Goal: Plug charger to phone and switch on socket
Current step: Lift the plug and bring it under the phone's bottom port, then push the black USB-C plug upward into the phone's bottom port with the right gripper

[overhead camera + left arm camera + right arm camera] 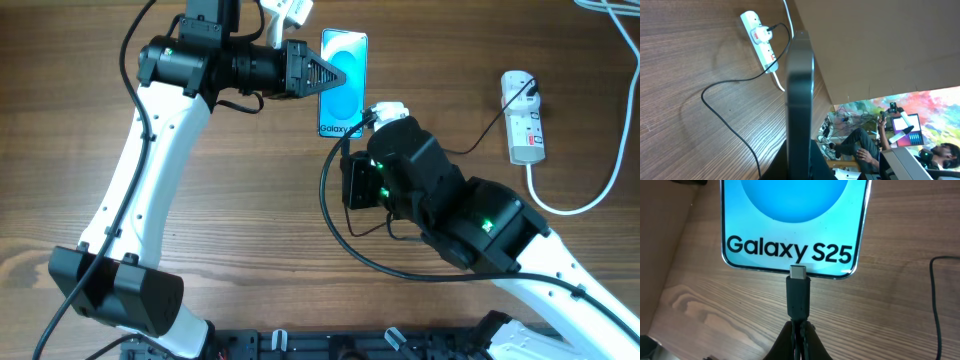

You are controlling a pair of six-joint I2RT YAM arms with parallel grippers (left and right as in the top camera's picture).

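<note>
The phone [345, 62] faces up at the table's far middle, its "Galaxy" end toward me. My left gripper [322, 73] is shut on its left long edge. In the left wrist view the phone [800, 90] shows edge-on between the jaws [799, 167]. My right gripper [366, 116] is shut on the charger's connector [798, 295]. The connector's metal tip meets the middle of the phone's [795, 220] lower edge and still shows. The thin black cable [487, 137] runs to a plug in the white socket [525, 118], which also shows in the left wrist view [760, 42].
The socket's thick white lead [600, 190] loops along the right edge of the table. A black cable loop [335, 225] hangs beside my right arm. Bare wood lies left and in front. Beyond the table a person sits in the left wrist view [865, 147].
</note>
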